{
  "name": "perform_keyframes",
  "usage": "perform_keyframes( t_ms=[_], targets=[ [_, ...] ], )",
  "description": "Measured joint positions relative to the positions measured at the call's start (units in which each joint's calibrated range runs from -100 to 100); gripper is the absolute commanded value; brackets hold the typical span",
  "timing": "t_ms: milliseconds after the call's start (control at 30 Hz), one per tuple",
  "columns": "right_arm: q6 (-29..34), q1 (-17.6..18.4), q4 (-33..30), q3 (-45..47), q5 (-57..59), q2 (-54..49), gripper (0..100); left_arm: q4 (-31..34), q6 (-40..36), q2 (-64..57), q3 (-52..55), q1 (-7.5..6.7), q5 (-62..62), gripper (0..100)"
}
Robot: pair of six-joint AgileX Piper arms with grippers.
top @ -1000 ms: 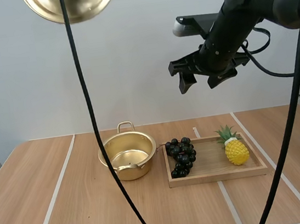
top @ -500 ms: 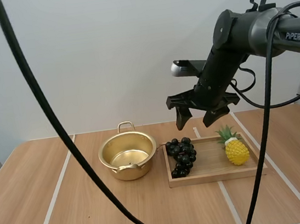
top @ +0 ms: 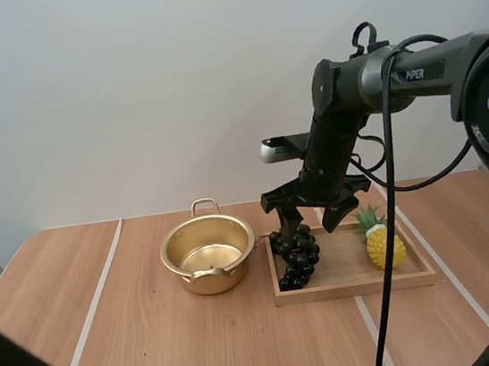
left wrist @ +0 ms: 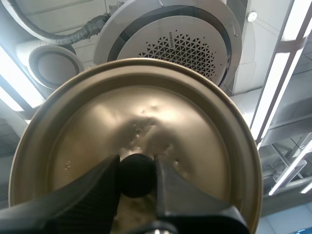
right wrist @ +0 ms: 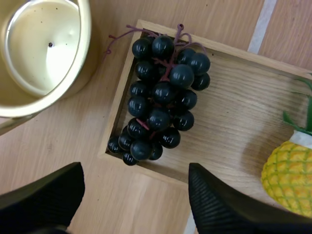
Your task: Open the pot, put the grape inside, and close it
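1. Step in hand: the pot (top: 209, 258) stands uncovered and empty on the worktop (top: 139, 341). The left end effector (left wrist: 137, 178) holds the lid (left wrist: 161, 122) aloft, its fingers pinching the black knob (left wrist: 136, 174). Opening is therefore judged complete, and fetching the fruit is the current step.
2. The right end effector (top: 313, 225) hangs over the grapes (top: 295, 253) with its fingers spread wide. It holds nothing and is not touching the bunch.
3. Location: the grapes lie in the wooden tray (top: 357, 287), at the end nearest the pot. A toy pineapple (top: 385, 246) lies at the other end, apart from them.
4. Orientation: the long axis of the bunch runs from the tray's far rim to its near rim, roughly parallel to the short side of the tray.
   - The stem end points away from the arms' bases, and a reddish twig trails over the rim toward the pot.
   - The narrower tip points to the near corner of the tray beside the pot.
5. Next move, as a judgement:
   - In the right wrist view the spread fingers stand either side of the bunch, so they would close across its short axis. They appear nearer the tip than the middle.
   - The move calls for a small shift toward the stem, a straight descent and a gentle closure. The finger on the pot side must clear the tray wall.
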Motion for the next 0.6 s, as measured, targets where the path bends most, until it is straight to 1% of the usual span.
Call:
perform_keyframes(
  t_ms=[200, 333, 600],
  targets=[
    [1.9, 0.0, -0.1, 0.0, -4.1, 5.9, 100, 0.0, 0.0, 0.0, -0.4, 0.0, 1.9, 0],
    [2.2, 0.1, 0.8, 0.0, -4.5, 9.4, 100, 0.0, -0.1, 0.0, -0.4, 0.0, 3.1, 0],
    [2.2, 1.3, 0.6, 0.0, -10.0, 11.4, 100, 0.0, -0.1, 0.1, -0.4, 0.0, 4.4, 0]
  ],
)
